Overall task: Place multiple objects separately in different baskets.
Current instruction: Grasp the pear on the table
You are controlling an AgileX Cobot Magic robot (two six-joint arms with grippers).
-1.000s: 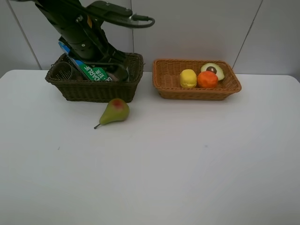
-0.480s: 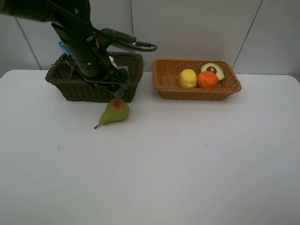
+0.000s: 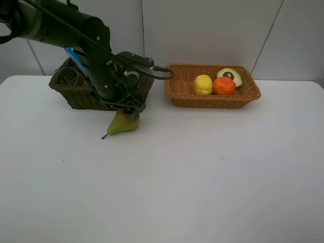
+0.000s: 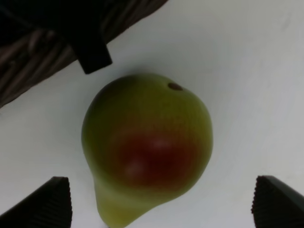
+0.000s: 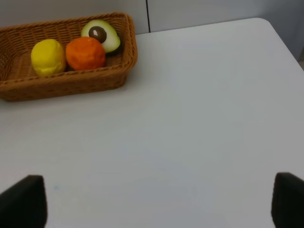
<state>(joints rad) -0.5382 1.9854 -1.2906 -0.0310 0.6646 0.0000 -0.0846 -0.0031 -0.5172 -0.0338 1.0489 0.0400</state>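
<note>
**Over the pear, hand spread wide**

Just in front of the dark olive-brown basket (image 3: 101,93), on the white bench (image 3: 202,172), the pear (image 3: 121,123) lies on its side, stem end pointing away from the basket and toward the near-left. It is the only fruit not yet sorted: the lemon (image 3: 203,84), orange (image 3: 224,85) and avocado half (image 3: 230,76) already sit together in the light orange-tan basket (image 3: 177,91), well apart from it.

The left hand (image 4: 159,202) hangs directly above the pear, released, with both fingertips standing clear on either side of the fruit and nothing between them touching it. The right hand (image 5: 156,202) is likewise spread and empty, held high and well away from the tan basket.

The pear looks smooth, glossy and rigid, probably a light imitation fruit, so it should neither bruise nor sag. Its risk is slipperiness and rolling: a rounded, tapering body tends to squirt out of flat pads. The best hold would be across the widest part of the belly, around the red blush, with the pads square to the long axis. Pinching the narrow neck would likely let it swing or slide free.
</note>
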